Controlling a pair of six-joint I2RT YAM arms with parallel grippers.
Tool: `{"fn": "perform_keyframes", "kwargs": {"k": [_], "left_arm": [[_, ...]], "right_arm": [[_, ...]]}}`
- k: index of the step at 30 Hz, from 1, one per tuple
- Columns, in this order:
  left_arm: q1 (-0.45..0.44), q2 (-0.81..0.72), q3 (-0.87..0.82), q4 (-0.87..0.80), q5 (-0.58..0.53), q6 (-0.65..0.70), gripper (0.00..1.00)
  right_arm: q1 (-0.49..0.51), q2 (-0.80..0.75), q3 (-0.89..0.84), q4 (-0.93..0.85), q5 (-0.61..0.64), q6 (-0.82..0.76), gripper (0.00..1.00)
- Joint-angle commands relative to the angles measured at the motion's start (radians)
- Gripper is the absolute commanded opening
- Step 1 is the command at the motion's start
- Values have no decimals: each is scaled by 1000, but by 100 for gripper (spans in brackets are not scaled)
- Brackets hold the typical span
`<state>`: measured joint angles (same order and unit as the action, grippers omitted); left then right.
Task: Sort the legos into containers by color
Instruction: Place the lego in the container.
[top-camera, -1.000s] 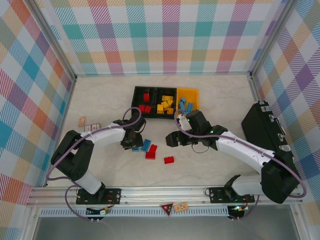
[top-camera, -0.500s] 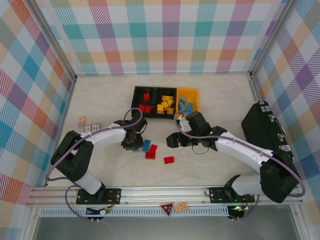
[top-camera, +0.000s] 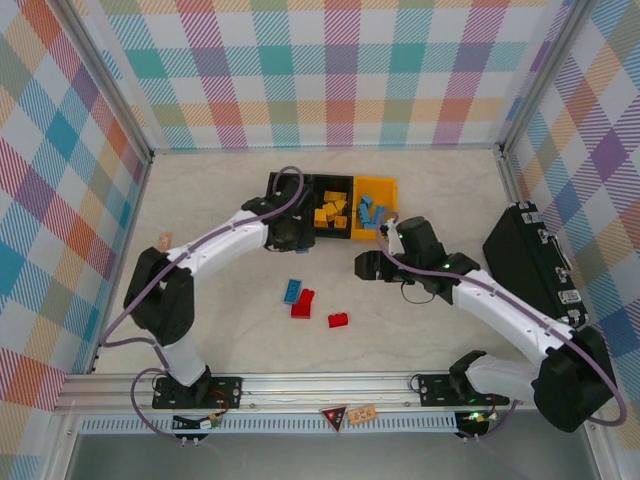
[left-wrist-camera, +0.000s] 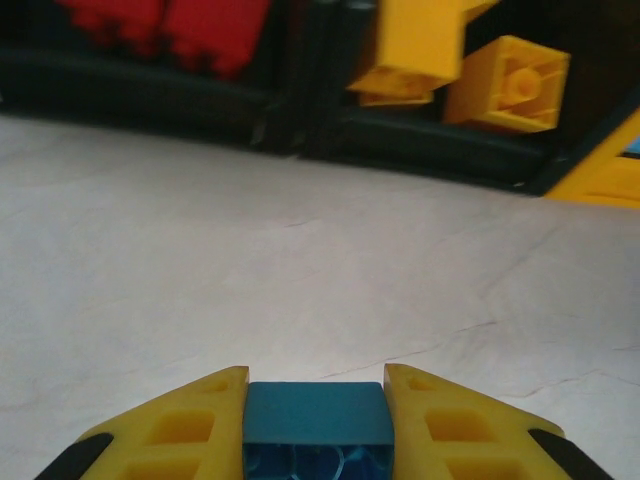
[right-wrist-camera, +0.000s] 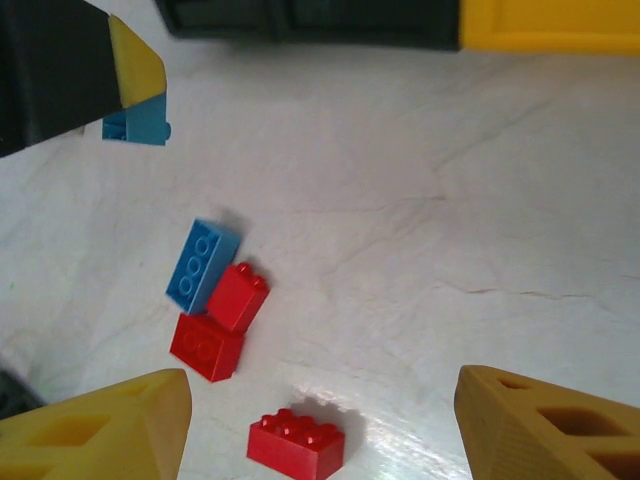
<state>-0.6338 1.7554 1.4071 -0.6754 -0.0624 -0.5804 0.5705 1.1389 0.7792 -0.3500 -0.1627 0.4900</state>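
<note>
- Top external view: the left gripper (top-camera: 291, 240) is seen just short of the containers' near wall. It appears to be closed on a small blue brick (top-camera: 297, 250), though the detail is small here. The yellow-orange container (top-camera: 388, 184), where blue legos are collected, lies at about 2 o'clock from it. The right gripper (top-camera: 368, 268) is seen at 4 o'clock, jaws apart and holding nothing.
- Left wrist view: the blue brick (left-wrist-camera: 316, 422) is clamped squarely between the yellow fingers (left-wrist-camera: 170, 430). The middle black container (left-wrist-camera: 430, 150), loaded with yellow bricks (left-wrist-camera: 505, 85), lies at 12 o'clock. The yellow-orange container's corner (left-wrist-camera: 610, 175) lies at 2 o'clock. The brick should be raised above the rim and carried right, past the yellow bricks, before it is released.
- Right wrist view: a loose blue brick (right-wrist-camera: 202, 265) and red bricks (right-wrist-camera: 295, 445) are left on the table. The right gripper (right-wrist-camera: 322, 385) is spread wide above them and should be held clear of the crossing path.
</note>
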Motion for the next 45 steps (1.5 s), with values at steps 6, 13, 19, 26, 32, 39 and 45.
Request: {"fn": "perform_keyframes", "kwargs": {"k": [6, 13, 19, 26, 32, 39, 45], "left_arm": [[-55, 221, 327, -30, 79, 45, 24], [-75, 387, 568, -45, 113, 47, 24], [-85, 540, 794, -72, 138, 63, 24], [-89, 738, 1087, -135, 174, 71, 25], [-89, 784, 1118, -97, 179, 70, 28], [-89, 794, 1131, -81, 172, 73, 45], [-89, 770, 1129, -90, 172, 83, 51]], "right_arm": [[-83, -96, -25, -94, 69, 33, 70], [-126, -133, -41, -116, 81, 45, 71], [-138, -134, -52, -117, 77, 51, 71], [-147, -155, -60, -132, 81, 55, 71], [-158, -170, -62, -148, 83, 51, 71], [-161, -179, -65, -151, 78, 54, 71], [-162, -183, -76, -147, 74, 60, 71]]}}
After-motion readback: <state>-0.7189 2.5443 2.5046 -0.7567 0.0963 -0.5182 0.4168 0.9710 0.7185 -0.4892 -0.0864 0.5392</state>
